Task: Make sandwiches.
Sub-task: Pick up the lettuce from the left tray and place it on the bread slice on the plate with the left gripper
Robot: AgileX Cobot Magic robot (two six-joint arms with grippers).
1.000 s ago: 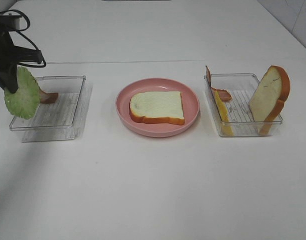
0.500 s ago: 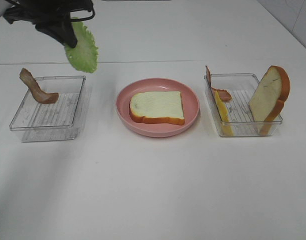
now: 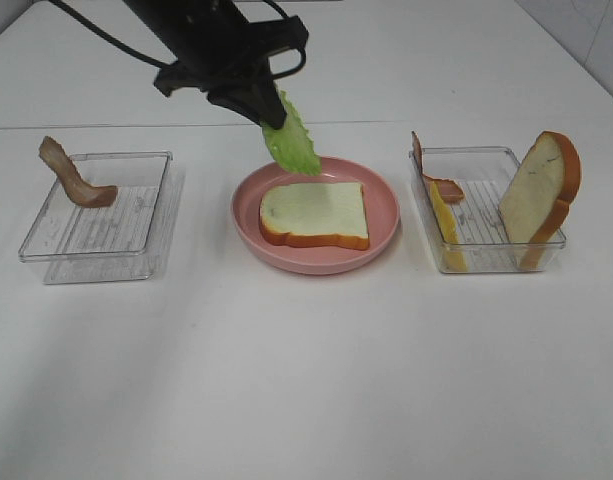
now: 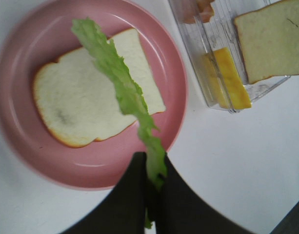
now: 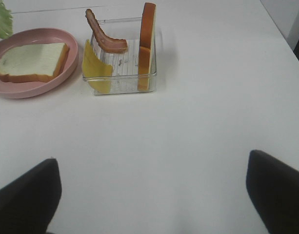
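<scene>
Left gripper [image 3: 273,112] clamped on lettuce leaf [image 3: 292,146], dangling over bread slice [image 3: 316,213] on plate [image 3: 316,262]. Layering step under way. Next: lower, lay flat on bread, release.

At upper centre of the high view we see a bright green, frilly lettuce leaf [image 3: 291,145] in the black left gripper [image 3: 270,110]. Below it the plate [image 3: 384,200] is plain pink, and the bread slice [image 3: 316,212] on it is creamy white with an orange-brown crust. At left, the left tray [image 3: 46,248] is clear with fine ribbed lines across its floor, and its bacon strip [image 3: 74,182] is reddish brown. At right, the right tray [image 3: 486,155] is equally clear and ribbed. It shows a yellow cheese slice [image 3: 447,232], a second bacon strip [image 3: 441,185] in reddish brown, and an upright bread slice [image 3: 539,190] that is white with an orange crust. The table [image 3: 306,380] is plain white. The right gripper [image 5: 151,192] is black.
</scene>
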